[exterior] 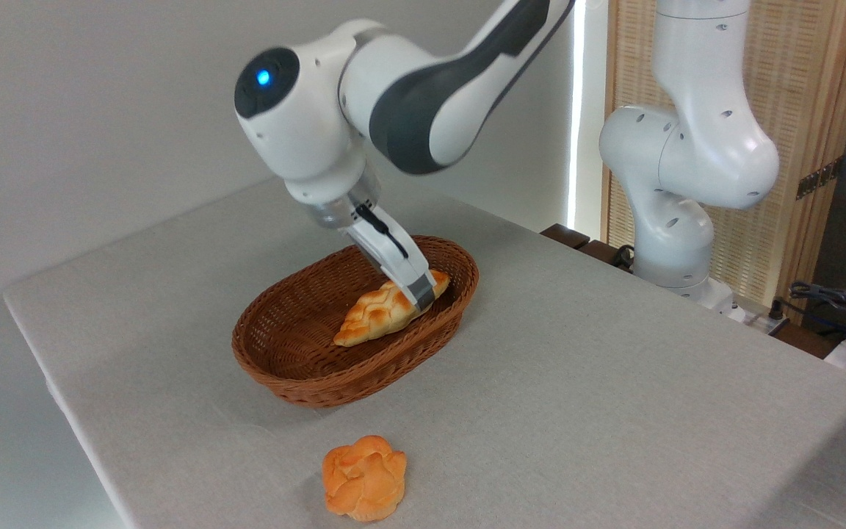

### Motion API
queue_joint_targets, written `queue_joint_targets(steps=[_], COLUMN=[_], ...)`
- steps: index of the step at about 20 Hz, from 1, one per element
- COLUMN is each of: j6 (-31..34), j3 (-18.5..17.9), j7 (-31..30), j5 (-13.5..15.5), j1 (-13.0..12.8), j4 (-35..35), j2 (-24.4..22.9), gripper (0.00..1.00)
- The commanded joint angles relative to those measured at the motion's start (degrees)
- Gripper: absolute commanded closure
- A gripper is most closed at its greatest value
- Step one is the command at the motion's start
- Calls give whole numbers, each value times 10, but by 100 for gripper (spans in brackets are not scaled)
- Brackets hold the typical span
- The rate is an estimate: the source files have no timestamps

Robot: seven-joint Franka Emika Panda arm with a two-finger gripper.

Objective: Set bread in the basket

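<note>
Bread (pixel 382 312) inside basket (pixel 283 367), toward 3 o'clock; tool (pixel 423 294) at it, clamped or let go can't be told from this angle; only release, if not yet done, and retreat left.

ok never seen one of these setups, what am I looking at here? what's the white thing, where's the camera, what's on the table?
The white jointed machine is a Franka Panda robot arm, bolted at the table's far right edge. One fixed camera looks down at the table from the front. At the arm's tip is a two-finger gripper, reaching down into an oval brown wicker basket. Its fingers are at the right end of a braided bread loaf, which is inside the basket; from this angle I cannot tell whether they are clamped on it or have let go. On the grey table, in front of the basket and apart from it, lies a small round orange knotted bun, untouched.
</note>
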State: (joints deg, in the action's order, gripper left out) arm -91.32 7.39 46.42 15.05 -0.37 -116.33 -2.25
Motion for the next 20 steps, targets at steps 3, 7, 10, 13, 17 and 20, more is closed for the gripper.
queue_joint_targets(steps=[3, 7, 10, 13, 17, 20], j6=[55, 57, 27, 2, 2, 2], j3=[-30, -46, -54, -54, -55, -69], j7=[28, 31, 35, 39, 37, 32], j5=[-29, -31, -55, -84, -90, -89], j1=[4, 5, 5, 5, 5, 3], j4=[84, 170, 208, 213, 239, 260], j2=[-18, -15, -11, -12, -8, 3], gripper=[0, 0, 0, 0, 0, 0])
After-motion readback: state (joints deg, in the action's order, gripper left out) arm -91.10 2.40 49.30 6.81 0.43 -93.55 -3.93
